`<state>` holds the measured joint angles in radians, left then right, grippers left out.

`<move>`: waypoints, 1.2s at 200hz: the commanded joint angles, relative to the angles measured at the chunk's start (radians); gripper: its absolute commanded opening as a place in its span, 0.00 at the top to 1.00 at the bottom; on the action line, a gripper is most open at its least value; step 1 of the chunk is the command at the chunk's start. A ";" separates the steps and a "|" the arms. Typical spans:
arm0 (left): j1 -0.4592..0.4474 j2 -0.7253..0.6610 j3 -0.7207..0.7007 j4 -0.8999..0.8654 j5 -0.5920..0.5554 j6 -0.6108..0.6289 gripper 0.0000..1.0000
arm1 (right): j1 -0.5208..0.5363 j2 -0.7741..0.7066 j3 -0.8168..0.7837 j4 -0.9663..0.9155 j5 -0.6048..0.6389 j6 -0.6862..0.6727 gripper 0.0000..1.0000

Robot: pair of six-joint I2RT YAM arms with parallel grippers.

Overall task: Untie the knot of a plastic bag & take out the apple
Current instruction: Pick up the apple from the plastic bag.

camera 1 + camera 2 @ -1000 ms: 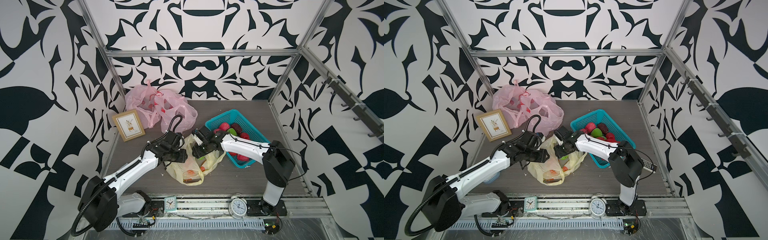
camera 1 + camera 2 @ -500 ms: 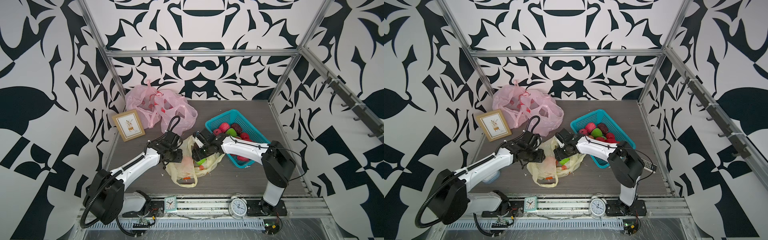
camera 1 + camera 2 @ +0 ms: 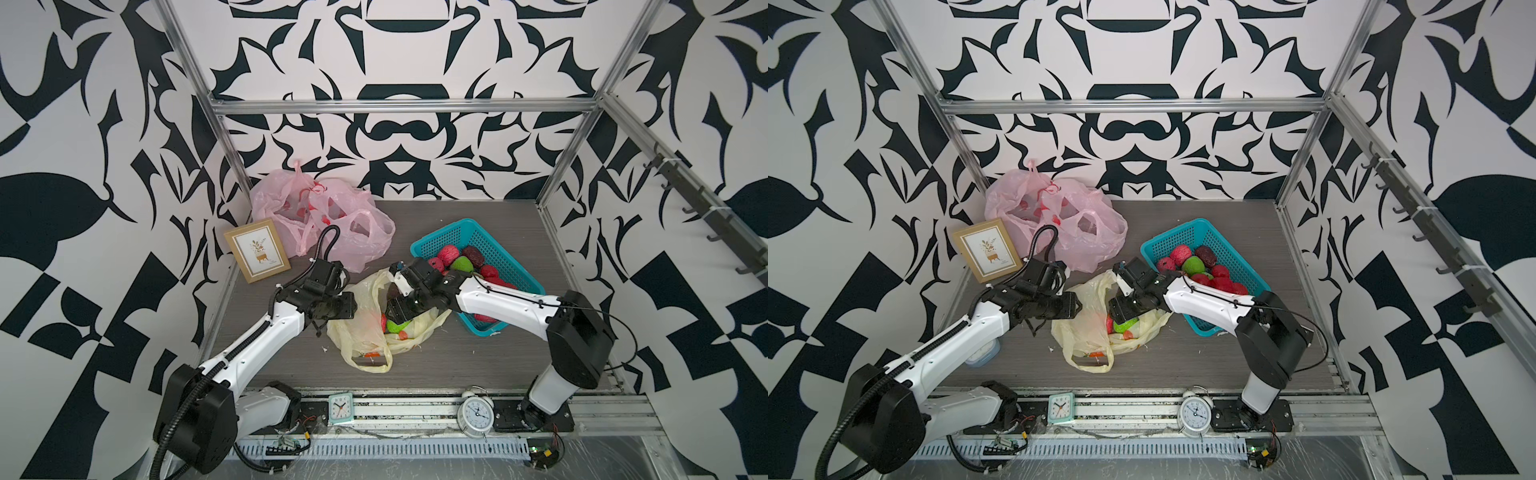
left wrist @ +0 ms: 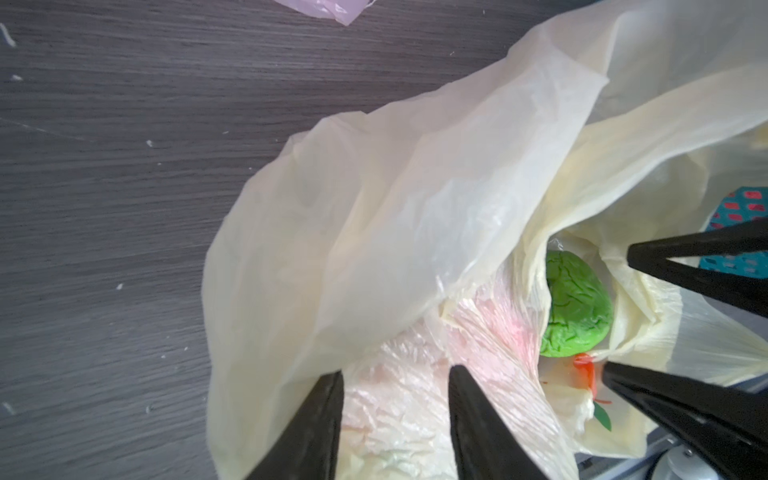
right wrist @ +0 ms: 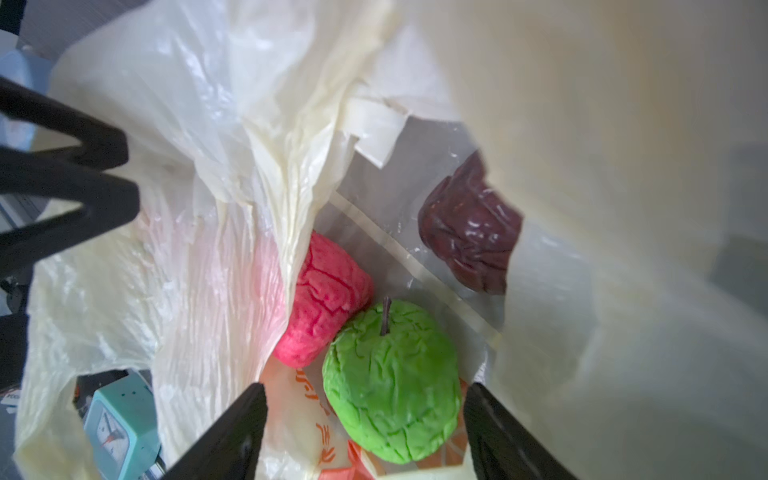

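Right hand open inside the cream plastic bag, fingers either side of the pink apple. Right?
Not quite. The right hand is open inside the cream plastic bag, but its fingers stand either side of the green apple. The pink apple lies beside that one, outside the fingers. The right wrist view shows it.

Right claw (image 5: 363,388) wide apart; left claw (image 4: 395,372) narrower.
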<state>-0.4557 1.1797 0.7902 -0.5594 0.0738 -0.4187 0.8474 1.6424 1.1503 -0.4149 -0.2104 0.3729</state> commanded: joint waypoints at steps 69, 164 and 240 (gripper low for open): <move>0.005 -0.125 0.101 -0.080 0.039 0.029 0.53 | 0.030 -0.036 -0.009 -0.044 0.126 0.015 0.42; 0.005 -0.119 0.111 -0.079 0.072 0.032 0.53 | 0.071 0.111 0.042 -0.028 0.177 0.024 0.29; 0.005 -0.126 0.115 -0.079 0.073 0.039 0.52 | 0.073 0.166 0.080 -0.027 0.189 0.022 0.43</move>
<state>-0.4500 1.0622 0.8871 -0.6224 0.1379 -0.3908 0.9188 1.8034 1.2007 -0.4274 -0.0422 0.3939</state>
